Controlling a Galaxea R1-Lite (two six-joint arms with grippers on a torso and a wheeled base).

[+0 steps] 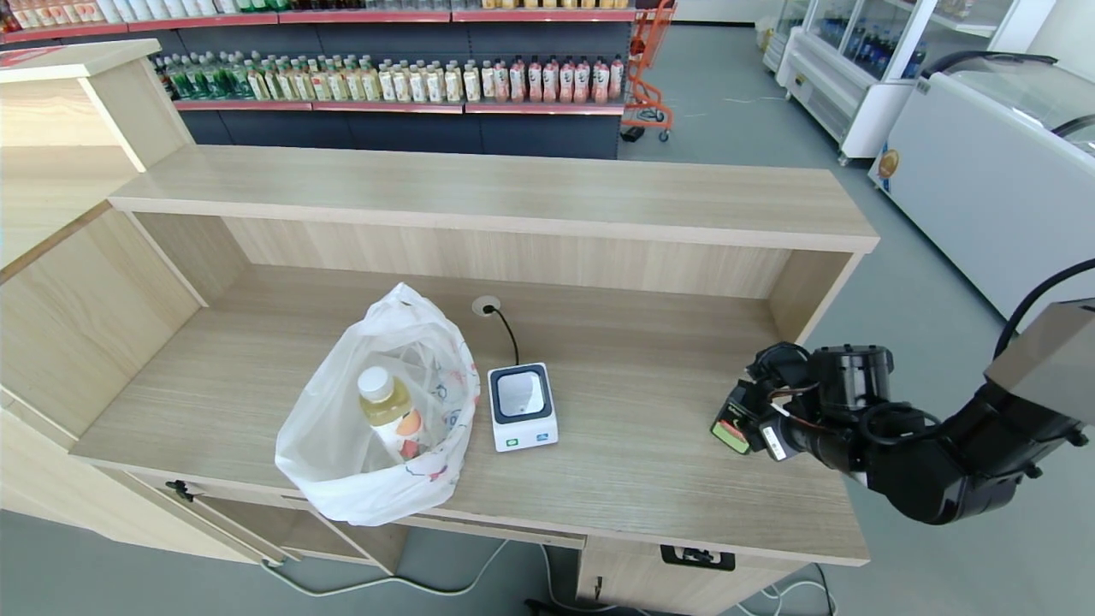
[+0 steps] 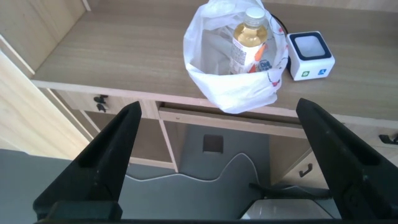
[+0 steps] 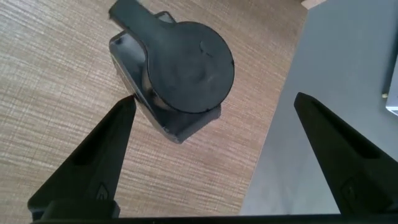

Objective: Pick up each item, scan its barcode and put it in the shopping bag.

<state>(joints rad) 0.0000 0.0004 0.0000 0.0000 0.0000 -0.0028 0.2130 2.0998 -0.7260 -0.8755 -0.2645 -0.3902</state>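
Shopping bag (image 1: 342, 466) sits at the front edge of the bench (image 1: 650, 445), left of centre, mouth open, with a bottle (image 1: 385, 409) standing inside. The scanner (image 1: 522, 406) is just beside the bag on its right, and its cable (image 1: 511, 334) runs to a grommet (image 1: 486, 305) at the back. Left gripper (image 2: 219, 106) has its jaws spread wide and empty, out past the bench's front edge; right gripper (image 3: 214, 102) is likewise wide apart and holds nothing, over a dark round-topped object (image 3: 186, 68) near the right edge.
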